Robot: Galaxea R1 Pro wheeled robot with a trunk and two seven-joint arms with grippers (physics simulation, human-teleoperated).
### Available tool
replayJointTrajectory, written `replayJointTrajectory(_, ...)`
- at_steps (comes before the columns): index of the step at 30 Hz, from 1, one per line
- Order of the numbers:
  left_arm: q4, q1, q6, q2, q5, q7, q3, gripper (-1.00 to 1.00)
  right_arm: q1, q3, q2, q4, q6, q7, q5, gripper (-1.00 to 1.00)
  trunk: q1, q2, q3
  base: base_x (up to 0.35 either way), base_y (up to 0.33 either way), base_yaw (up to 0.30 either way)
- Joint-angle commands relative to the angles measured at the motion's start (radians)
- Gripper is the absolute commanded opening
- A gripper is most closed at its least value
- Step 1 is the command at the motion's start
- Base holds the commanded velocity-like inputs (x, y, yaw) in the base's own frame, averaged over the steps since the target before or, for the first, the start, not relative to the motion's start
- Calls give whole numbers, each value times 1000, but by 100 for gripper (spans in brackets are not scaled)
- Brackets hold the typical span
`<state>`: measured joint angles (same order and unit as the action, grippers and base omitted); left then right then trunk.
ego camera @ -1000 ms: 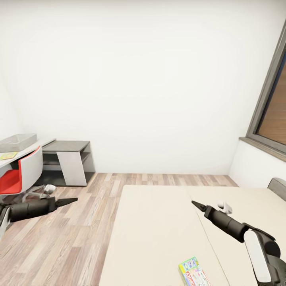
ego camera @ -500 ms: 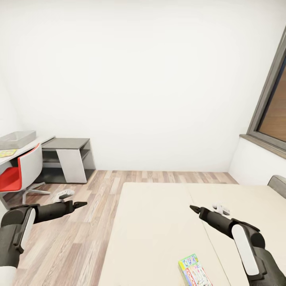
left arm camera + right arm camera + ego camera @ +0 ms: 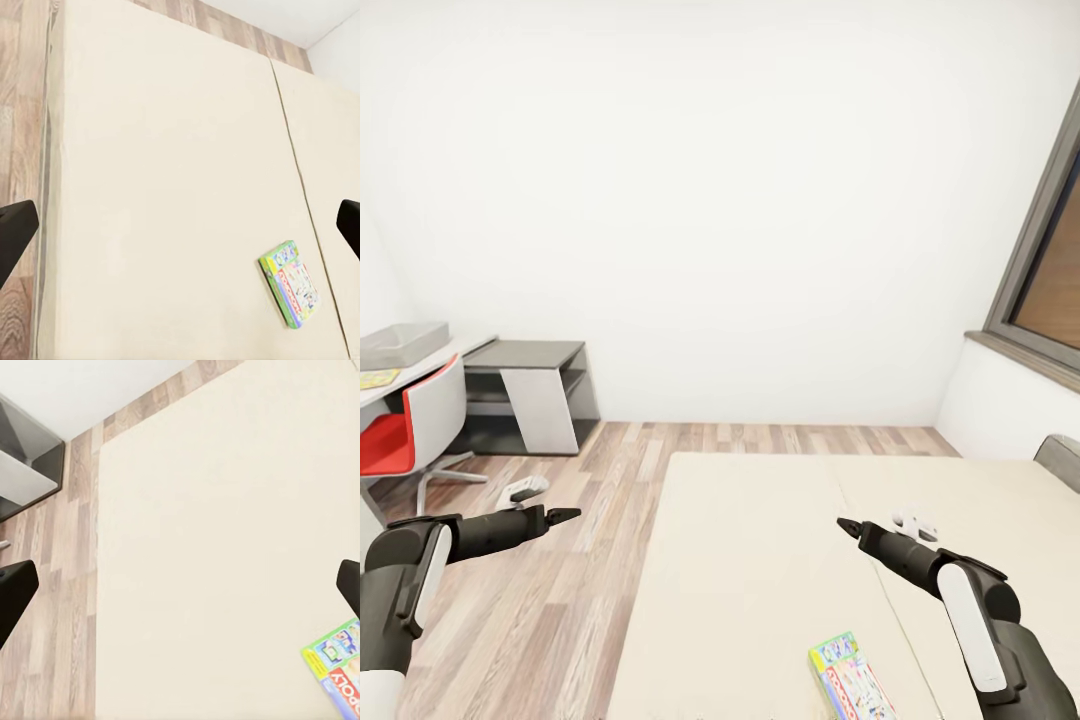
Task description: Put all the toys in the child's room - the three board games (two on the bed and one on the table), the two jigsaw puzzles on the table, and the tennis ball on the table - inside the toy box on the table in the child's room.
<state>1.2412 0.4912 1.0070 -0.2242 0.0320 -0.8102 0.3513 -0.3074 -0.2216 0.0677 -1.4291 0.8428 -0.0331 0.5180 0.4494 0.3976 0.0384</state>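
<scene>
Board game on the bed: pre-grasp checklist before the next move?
1. Board game visible, flat on bed: ok.
2. Left gripper open, empty: ok.
3. Right gripper open, empty: ok.
4. Either gripper at the game: not ok; both hover clear of it, right gripper above the mattress, left gripper over the floor.
5. Second board game on the bed located: cannot tell.
6. Toy box on table at far left, reachable from here: not ok, likely needs a drive.
</scene>
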Motion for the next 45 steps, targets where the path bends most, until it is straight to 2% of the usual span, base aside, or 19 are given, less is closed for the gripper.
replayJointTrajectory(1, 1, 1, 7, 0, 3, -6, 1, 100, -1, -1, 0, -1, 6, -4, -1, 100, 1, 2, 4, 0, 0, 0)
replayJointTrajectory(20, 1, 1, 5, 2, 0, -18, 3, 100, -1, 1, -2, -2, 3, -2, -3, 100, 1, 2, 5, 0, -2, 0)
replayJointTrajectory(30, 1, 1, 5, 4, 0, -20, 2, 100, -1, 16, -1, 3, 2, -1, -3, 100, 1, 2, 5, 0, -219, 0)
replayJointTrajectory(45, 1, 1, 5, 5, -1, -20, 2, 100, -1, 17, 0, 3, 4, -1, 0, 100, 1, 2, 5, 0, -24, 0)
